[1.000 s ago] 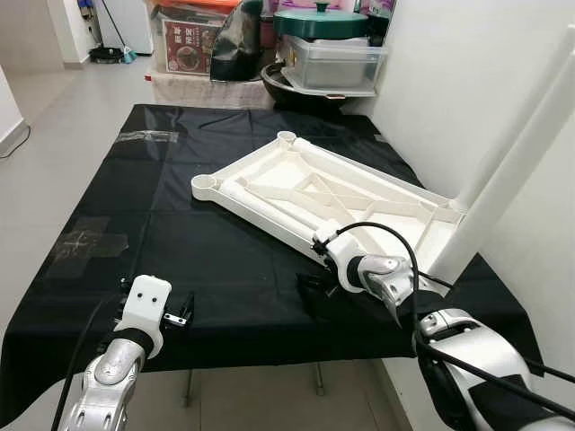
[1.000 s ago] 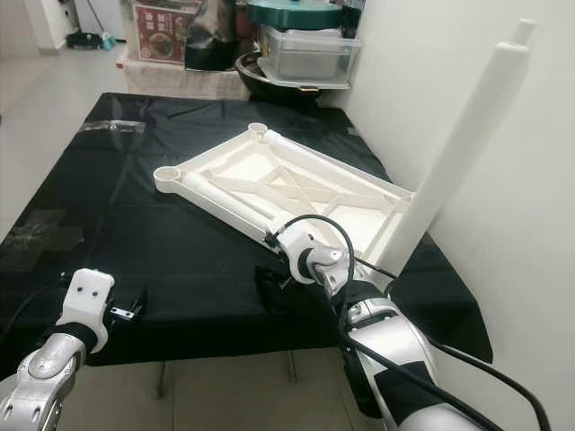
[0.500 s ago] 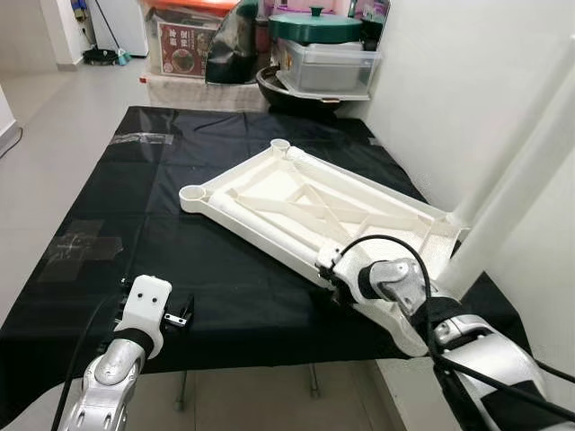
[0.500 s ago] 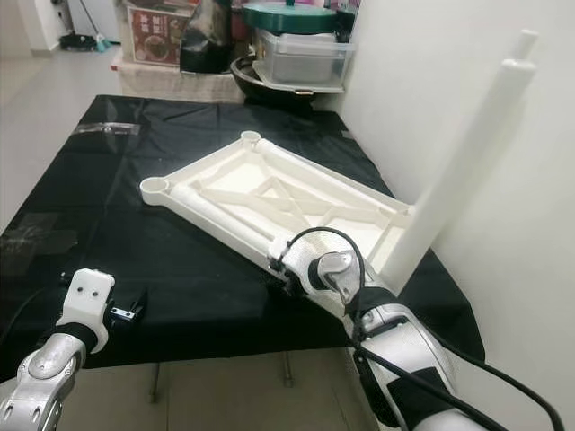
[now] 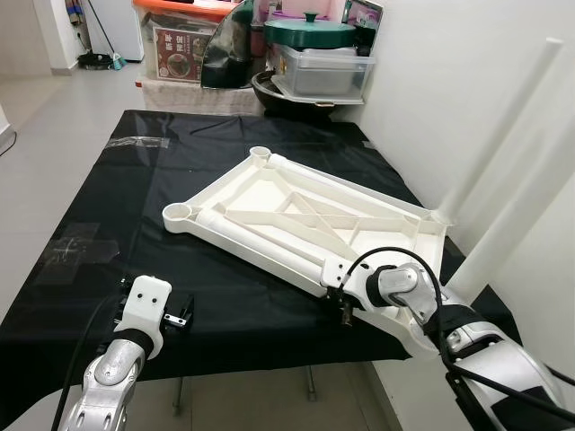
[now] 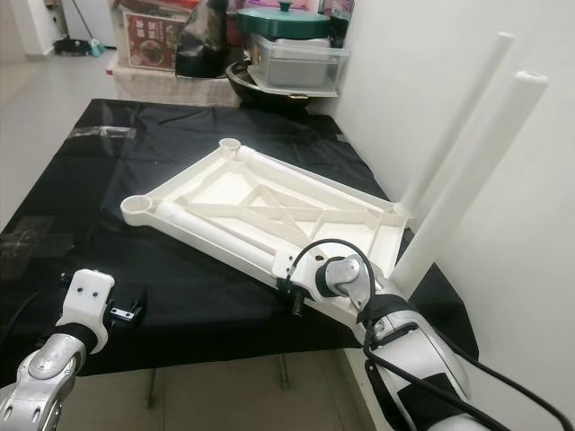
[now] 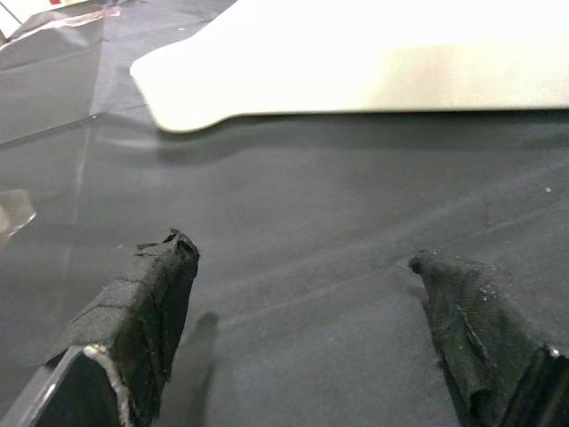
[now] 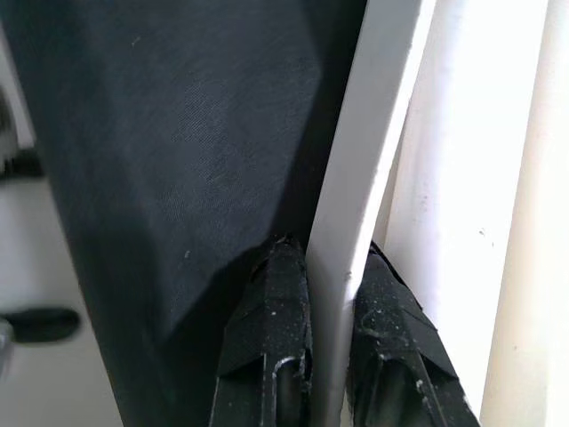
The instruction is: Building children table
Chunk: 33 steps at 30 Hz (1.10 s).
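The white plastic table top (image 5: 305, 220) lies upside down on the black-covered table (image 5: 135, 206). One white leg (image 5: 260, 238) lies along its near rim. Two more white legs (image 6: 467, 180) (image 6: 454, 117) stand upright at its right end, by the wall. My right gripper (image 8: 331, 253) is shut on the top's near rim (image 8: 356, 178) close to the front corner, one finger on each side of the thin edge; it also shows as the right gripper (image 5: 343, 303). My left gripper (image 7: 298, 258) hovers open over bare cloth at the front left, apart from the top's corner socket (image 5: 177, 214).
A white wall (image 5: 449, 81) runs close along the right side. Beyond the table's far end stand storage boxes (image 5: 180, 45), a black wok (image 5: 283, 90) and a clear bin with a green lid (image 5: 310, 27). The table's front edge (image 5: 269, 364) is just below my grippers.
My right gripper kept hold of the top's near rim and dragged the top along. The table top slid left and nearer. The view shifted a little; a second upright leg now shows.
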Available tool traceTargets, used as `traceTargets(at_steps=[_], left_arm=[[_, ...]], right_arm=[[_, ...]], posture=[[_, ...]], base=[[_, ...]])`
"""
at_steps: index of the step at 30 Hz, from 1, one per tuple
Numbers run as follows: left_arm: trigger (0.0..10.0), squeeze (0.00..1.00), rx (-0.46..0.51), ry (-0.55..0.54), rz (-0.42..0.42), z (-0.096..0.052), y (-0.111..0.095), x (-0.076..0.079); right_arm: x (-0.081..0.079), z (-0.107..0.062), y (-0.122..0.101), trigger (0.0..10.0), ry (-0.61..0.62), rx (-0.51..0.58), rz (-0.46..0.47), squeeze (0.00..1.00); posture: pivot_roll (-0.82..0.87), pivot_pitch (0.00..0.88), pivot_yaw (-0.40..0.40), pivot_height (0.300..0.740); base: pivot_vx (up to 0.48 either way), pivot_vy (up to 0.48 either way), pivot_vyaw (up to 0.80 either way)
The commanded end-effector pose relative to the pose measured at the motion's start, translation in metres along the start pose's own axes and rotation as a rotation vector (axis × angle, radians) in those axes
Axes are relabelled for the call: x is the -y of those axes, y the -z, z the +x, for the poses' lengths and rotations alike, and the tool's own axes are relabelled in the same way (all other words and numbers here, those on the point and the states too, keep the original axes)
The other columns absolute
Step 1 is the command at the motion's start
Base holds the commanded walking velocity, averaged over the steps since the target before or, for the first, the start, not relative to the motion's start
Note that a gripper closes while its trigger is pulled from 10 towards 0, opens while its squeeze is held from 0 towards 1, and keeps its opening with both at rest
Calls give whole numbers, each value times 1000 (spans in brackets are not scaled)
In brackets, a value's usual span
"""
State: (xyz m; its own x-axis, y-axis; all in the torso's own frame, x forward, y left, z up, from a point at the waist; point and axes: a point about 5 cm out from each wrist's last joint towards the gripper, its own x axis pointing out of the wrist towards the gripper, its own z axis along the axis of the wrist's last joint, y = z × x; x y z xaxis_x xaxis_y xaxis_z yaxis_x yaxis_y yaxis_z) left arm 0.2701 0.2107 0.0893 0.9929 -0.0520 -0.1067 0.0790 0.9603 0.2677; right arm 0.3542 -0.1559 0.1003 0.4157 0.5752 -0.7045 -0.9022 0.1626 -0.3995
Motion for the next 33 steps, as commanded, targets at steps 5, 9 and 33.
traceTargets(at_steps=[5, 9, 33], left_arm=[[10000, 0, -13, 21, 5, 1, 2, 3], [10000, 0, -11, 23, 8, 2, 1, 2], [10000, 0, 17, 72, 12, 10, -10, 9]], right_arm=[[-5, -2, -6, 0, -136, -94, -396, 0], [6, -7, -16, 0, -99, -120, -548, 0], [57, -30, -53, 10000, 178, -20, -407, 0]], posture=[[187, 0, -133, 740], [188, 0, -131, 740], [180, 0, -110, 740]], base=[[0, 0, 0], [0, 0, 0], [0, 0, 0]])
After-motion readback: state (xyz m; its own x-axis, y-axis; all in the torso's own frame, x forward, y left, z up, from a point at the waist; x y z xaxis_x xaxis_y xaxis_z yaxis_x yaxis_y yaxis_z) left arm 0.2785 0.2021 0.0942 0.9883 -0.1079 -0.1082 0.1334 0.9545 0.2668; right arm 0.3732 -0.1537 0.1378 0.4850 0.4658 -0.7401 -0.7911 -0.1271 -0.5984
